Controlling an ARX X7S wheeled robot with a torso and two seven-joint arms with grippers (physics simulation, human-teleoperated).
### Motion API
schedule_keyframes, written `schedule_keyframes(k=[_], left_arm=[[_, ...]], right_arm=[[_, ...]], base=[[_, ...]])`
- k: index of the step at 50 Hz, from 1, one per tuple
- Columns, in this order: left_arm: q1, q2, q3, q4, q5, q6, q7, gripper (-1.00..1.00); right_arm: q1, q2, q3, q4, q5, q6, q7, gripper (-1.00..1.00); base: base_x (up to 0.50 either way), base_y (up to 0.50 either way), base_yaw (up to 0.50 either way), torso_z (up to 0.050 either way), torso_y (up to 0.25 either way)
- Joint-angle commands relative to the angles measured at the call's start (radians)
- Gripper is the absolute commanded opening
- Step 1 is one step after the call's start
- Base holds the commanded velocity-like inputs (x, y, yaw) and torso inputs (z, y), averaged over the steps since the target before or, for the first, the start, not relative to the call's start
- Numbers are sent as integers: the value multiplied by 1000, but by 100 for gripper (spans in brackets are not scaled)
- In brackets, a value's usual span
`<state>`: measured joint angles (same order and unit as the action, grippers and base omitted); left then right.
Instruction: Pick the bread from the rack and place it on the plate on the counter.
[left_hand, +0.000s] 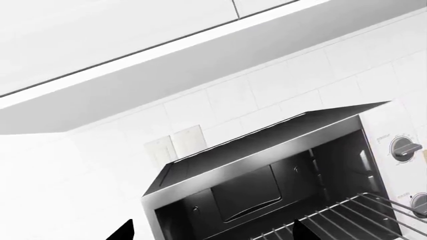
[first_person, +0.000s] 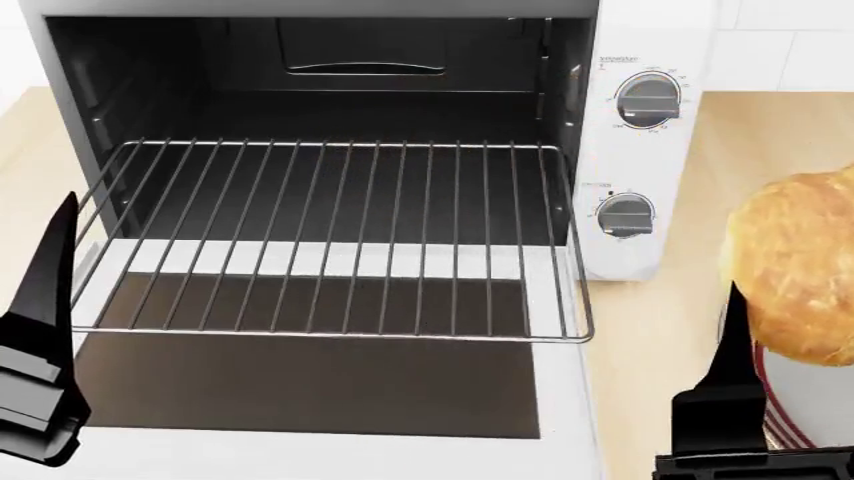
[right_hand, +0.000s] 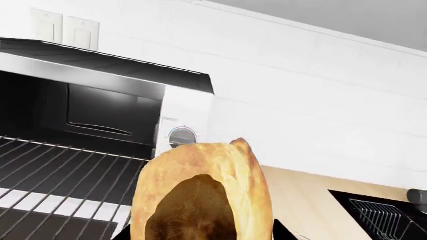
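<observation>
Bread (first_person: 797, 270): off the rack (first_person: 334, 235), clasped by the right gripper (first_person: 747, 330), carried right, above the plate (first_person: 801, 405) on the counter (first_person: 641, 340). Step: placing. Required next: lowering, release. Left gripper (first_person: 47, 290): idle, state not discernible.

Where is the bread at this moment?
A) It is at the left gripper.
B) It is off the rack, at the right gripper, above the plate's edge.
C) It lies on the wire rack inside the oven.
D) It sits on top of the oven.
B. In the head view the rack is bare, and the bread is to the right of the oven, at the right gripper, over the red-ringed plate.
</observation>
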<state>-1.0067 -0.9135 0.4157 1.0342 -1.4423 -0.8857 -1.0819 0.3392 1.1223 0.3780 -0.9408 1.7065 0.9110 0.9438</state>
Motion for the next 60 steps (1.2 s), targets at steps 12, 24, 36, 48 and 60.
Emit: schedule_keyframes(k=[12, 24, 36, 48, 60], left_arm=[[2, -18, 21, 2, 14, 33, 5, 100], [-15, -17, 47, 3, 9, 37, -11, 100], [-29, -18, 62, -2, 6, 39, -15, 100], [-25, -30, 71, 3, 7, 55, -20, 100], [-68, -12, 93, -8, -15, 45, -37, 100]], right_arm=[[-314, -57, 389, 55, -51, 136, -117, -100], [-367, -122, 422, 119, -173, 175, -217, -100], [-322, -129, 305, 205, -279, 152, -277, -100], [-302, -136, 237, 263, -340, 129, -314, -100], [-269, -123, 185, 316, -373, 116, -334, -100]], base=[[0, 0, 0, 0, 0], [0, 0, 0, 0, 0], [0, 0, 0, 0, 0], [0, 0, 0, 0, 0], [0, 0, 0, 0, 0]])
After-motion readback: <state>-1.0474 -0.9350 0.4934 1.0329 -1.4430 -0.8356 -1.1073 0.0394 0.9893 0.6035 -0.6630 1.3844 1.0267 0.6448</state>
